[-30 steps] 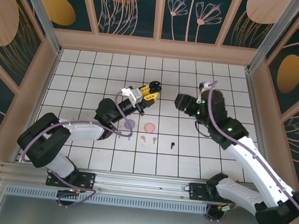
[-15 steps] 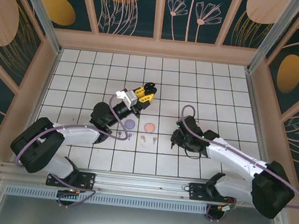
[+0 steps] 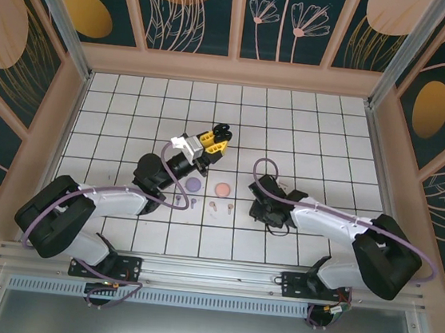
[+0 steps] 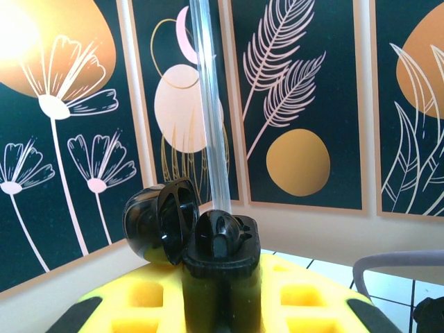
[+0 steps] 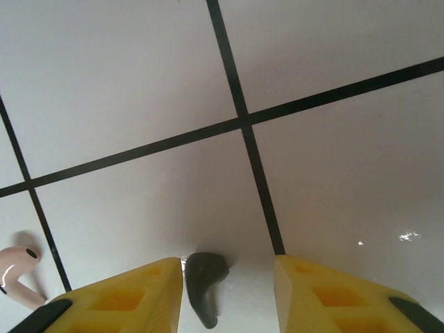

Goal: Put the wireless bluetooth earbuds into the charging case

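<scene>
My left gripper [image 3: 213, 139] is raised above the tiles and shut on a black charging case [image 4: 222, 239], whose lid [image 4: 158, 220] hangs open to the left. My right gripper [image 5: 227, 269] is down on the floor, jaws open around a black earbud [image 5: 205, 277]. The earbud lies against the left finger [image 5: 132, 298], with a gap to the right finger [image 5: 333, 291]. From above, the right gripper [image 3: 260, 211] covers that earbud. Two purple earbuds [image 3: 185, 202] and two pink earbuds [image 3: 220, 207] lie in a row on the tiles.
A round purple case [image 3: 194, 185] and a round pink case [image 3: 222, 190] lie just behind the earbud row. One pink earbud [image 5: 19, 277] lies left of my right gripper. Patterned walls [image 3: 240, 16] enclose the white tiled floor [image 3: 323, 130].
The right arm swung down from mid-air onto the floor around the black earbud, and its jaws narrowed. The left gripper with the black case shifted slightly left.
</scene>
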Controlling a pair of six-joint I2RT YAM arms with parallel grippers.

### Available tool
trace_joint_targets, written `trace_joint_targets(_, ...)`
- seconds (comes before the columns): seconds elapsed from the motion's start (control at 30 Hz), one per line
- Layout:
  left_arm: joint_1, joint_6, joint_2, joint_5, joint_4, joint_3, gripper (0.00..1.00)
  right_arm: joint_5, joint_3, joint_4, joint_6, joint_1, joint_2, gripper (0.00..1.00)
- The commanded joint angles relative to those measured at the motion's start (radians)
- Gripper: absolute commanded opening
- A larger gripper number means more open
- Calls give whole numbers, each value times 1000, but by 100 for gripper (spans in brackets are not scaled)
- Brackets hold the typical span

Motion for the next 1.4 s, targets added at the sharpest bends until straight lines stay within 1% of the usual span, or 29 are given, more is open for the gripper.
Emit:
trace_joint_targets(0.0, -4, -11, -16, -2, 67, -10, 0, 29, 33, 10, 9, 12, 17, 39)
trace_joint_targets(0.4, -4, -7, -15, -1, 72, -15, 0, 32, 54, 21, 2, 27, 82, 37)
trace_joint_targets(0.83, -5, 0, -15, -4, 72, -23, 0, 50, 91, 19, -9, 50, 169, 31)
trace_joint_targets(1.17, -5, -4, -6, 1, 72, -16, 0, 66, 94, 12, 4, 69, 181, 21)
trace_joint_targets(1.23, -5, -6, -4, 3, 71, -14, 0, 68, 95, 12, 5, 71, 171, 17)
trace_joint_targets(1.37, -5, -7, -5, 5, 63, -8, 0, 82, 98, 10, 12, 71, 122, 15)
